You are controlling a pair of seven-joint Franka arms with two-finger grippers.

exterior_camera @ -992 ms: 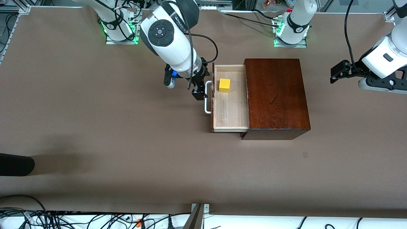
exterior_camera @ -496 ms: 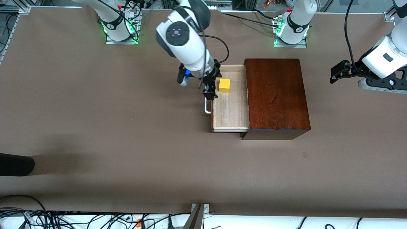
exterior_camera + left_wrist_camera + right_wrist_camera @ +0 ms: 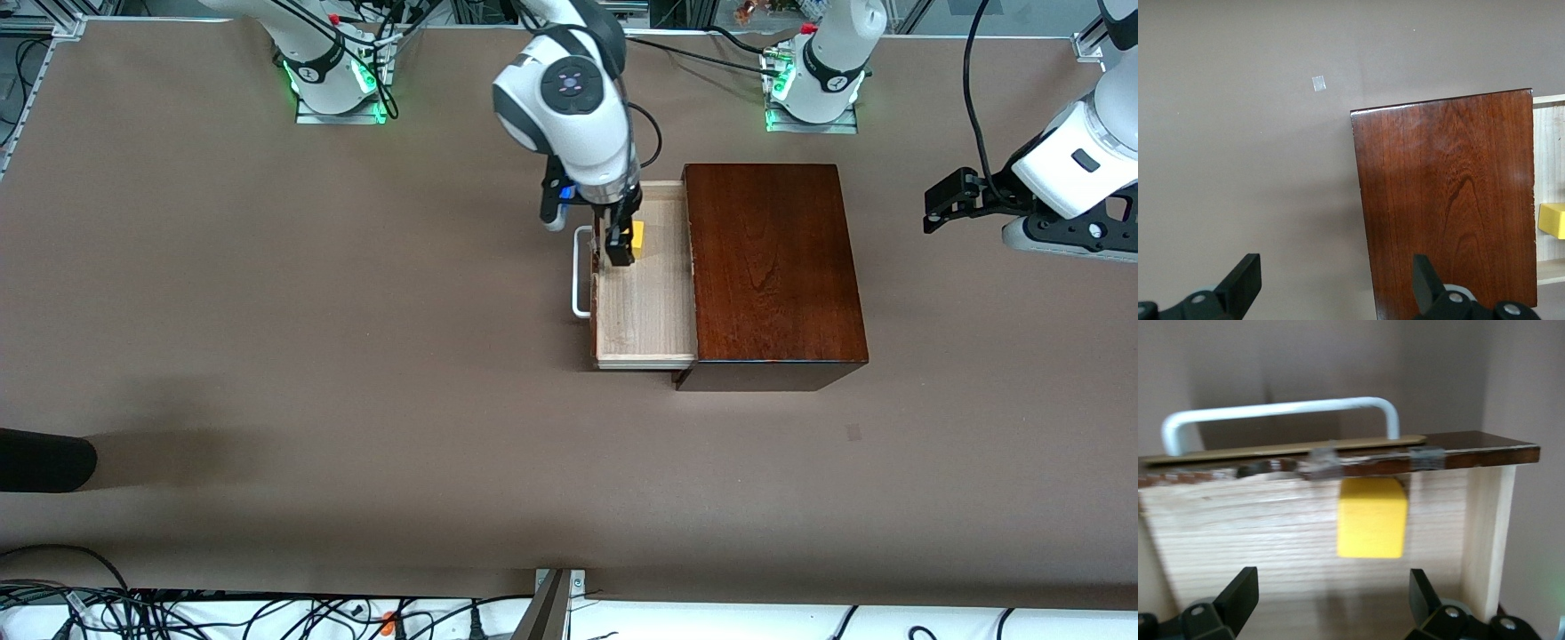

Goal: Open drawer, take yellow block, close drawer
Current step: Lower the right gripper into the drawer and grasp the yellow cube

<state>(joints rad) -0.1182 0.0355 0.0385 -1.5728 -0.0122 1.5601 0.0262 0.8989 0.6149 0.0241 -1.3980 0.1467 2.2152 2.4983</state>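
Yellow and plain-faced, the yellow block [image 3: 637, 240] sits in the open drawer [image 3: 645, 307], likely light, rigid and smooth, so the right gripper [image 3: 620, 252], fingers spread above it, should pinch two opposite flat sides, while the left gripper [image 3: 1331, 293] waits spread.

No word, brand, label or number can be read anywhere in these views. The right arm [image 3: 569, 107] shows only a round dark panel with small marks on it, too small to make out. A small pale patch [image 3: 1318, 83] lies on the table near the box [image 3: 773, 267], and it carries no writing.
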